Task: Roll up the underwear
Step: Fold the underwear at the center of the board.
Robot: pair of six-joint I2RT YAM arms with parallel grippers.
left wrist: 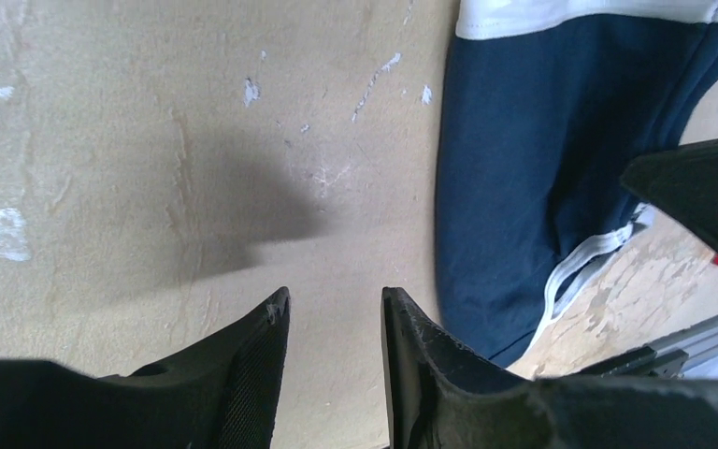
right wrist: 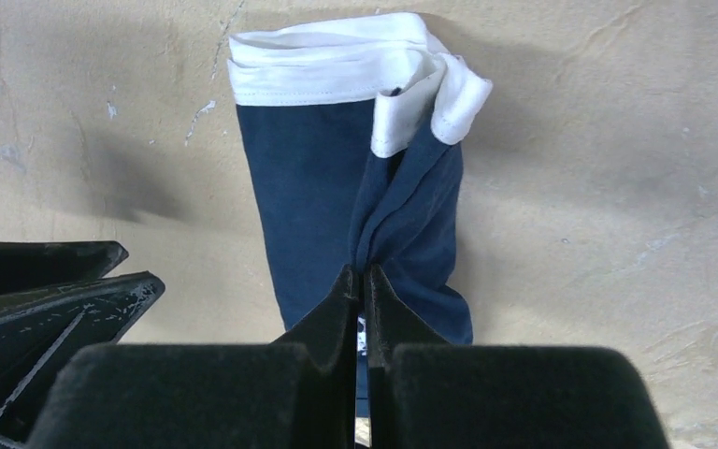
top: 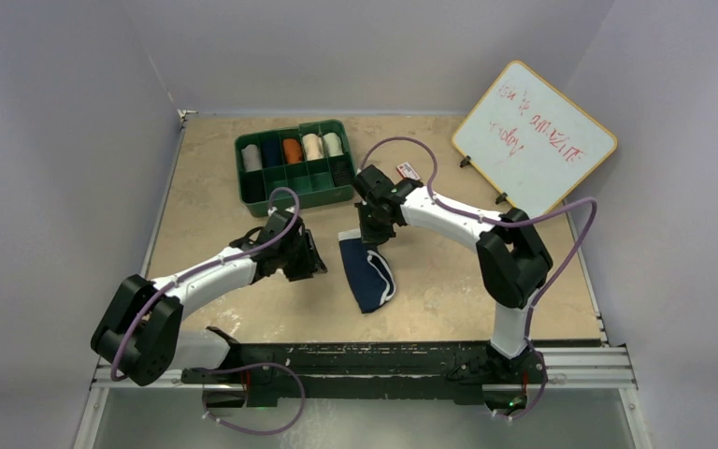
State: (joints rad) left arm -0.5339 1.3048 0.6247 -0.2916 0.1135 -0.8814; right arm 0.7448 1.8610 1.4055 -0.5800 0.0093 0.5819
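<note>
Navy underwear (top: 366, 271) lies folded lengthwise on the table (top: 208, 187), centre; your right gripper (right wrist: 363, 276) is clenched on a gathered fold of its cloth, likely pinning that end to start the roll; left gripper (left wrist: 335, 299) parted, empty, just beside the cloth's edge, probably waiting to steady it; green tray (top: 241, 168) of rolled pieces and a small card (top: 409, 170) lie beyond; whiteboard (top: 535, 138) far right; none looks obstructive.

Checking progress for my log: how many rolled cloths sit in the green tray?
5, side by side in the green tray, back row, left to right: grey roll, navy roll, orange roll, cream roll, pale roll. Front compartments are too dark to judge; more may hide there.
</note>
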